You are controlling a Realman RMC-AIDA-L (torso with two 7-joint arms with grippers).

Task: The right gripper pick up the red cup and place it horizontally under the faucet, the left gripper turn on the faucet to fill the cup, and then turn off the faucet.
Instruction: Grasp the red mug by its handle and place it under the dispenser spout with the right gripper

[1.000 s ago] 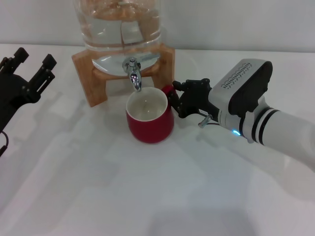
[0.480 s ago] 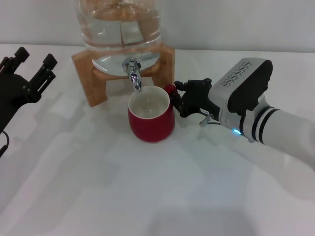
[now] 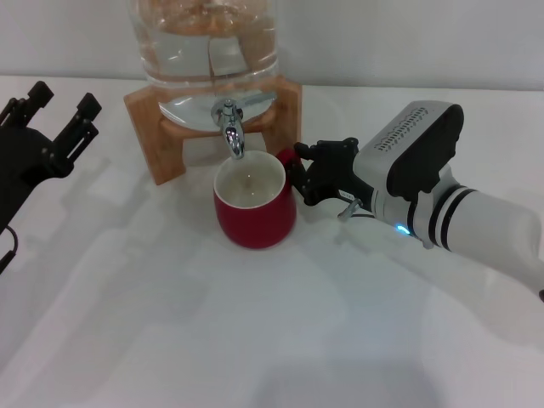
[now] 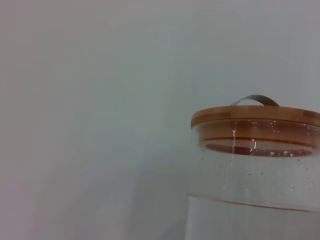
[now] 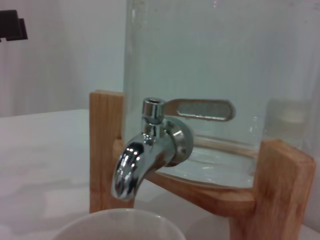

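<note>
No text, label, brand, number or sign is showing legibly in any view. The jar point(image 3: 208, 42), its wooden lid point(image 4: 256, 116), the stand point(image 3: 157, 127), the faucet point(image 5: 145, 150) and the red cup point(image 3: 253, 208) are all showing plain, unmarked surfaces, and the right gripper's point(image 3: 299, 170) housing is bearing no legible lettering.

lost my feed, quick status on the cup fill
Right end effector shut on cup handle, cup upright under faucet. Left end effector open, parked far left. Path to lever clear.
</note>
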